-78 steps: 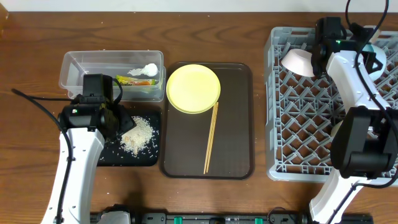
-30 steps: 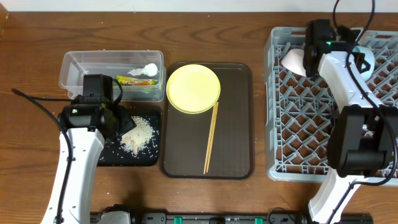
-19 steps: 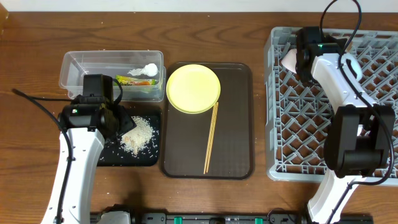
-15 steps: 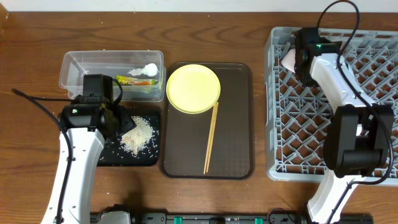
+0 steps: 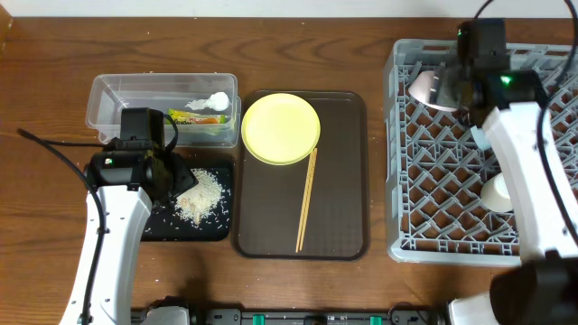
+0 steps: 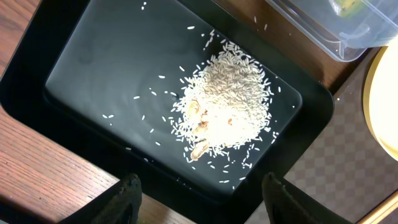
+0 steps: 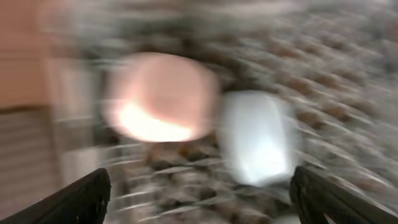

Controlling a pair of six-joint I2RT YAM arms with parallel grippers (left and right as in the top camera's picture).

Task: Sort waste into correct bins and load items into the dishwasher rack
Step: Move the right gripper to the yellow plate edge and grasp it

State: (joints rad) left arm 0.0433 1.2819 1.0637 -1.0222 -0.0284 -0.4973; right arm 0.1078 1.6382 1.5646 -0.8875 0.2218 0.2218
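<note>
Over the far left corner of the large grey plastic grid rack (image 5: 433, 208): right fingers (image 7: 81, 199), spread wide, nothing between them; wrist view badly blurred. Just ahead, apart from the fingers: pinkish-white bowl (image 5: 423, 88), seemingly tilted among the pegs of that corner. Judged light, rigid, smooth and breakable; best hold at the rim, one finger inside, one outside. Also in the rack, toward the right side: small pale cup (image 5: 497, 192), partly behind the arm.

Above the shallow black rectangular tray (image 6: 81, 68): left fingers (image 6: 127, 196), parted, empty. In the tray: heap of loose white rice grains (image 6: 230, 106), strays scattered round it; not to be pinched up, likely to spill.

Behind the black tray: clear rectangular plastic tub (image 5: 117, 99), holding a small green-and-orange wrapper (image 5: 194, 116) and a crumpled white scrap (image 5: 215, 100); both probably featherlight and soft.

At the centre of the wooden desk (image 5: 45, 181): dark brown serving tray (image 5: 343, 217). On it, far left: round yellow plate (image 5: 281, 128); flat, stiff, probably slick, hold at the rim. Beside the plate, lying lengthwise: pair of thin wooden chopsticks (image 5: 306, 200); light, apt to roll or split apart, best pinched together at mid-length. Not yet racked: plate and chopsticks.
</note>
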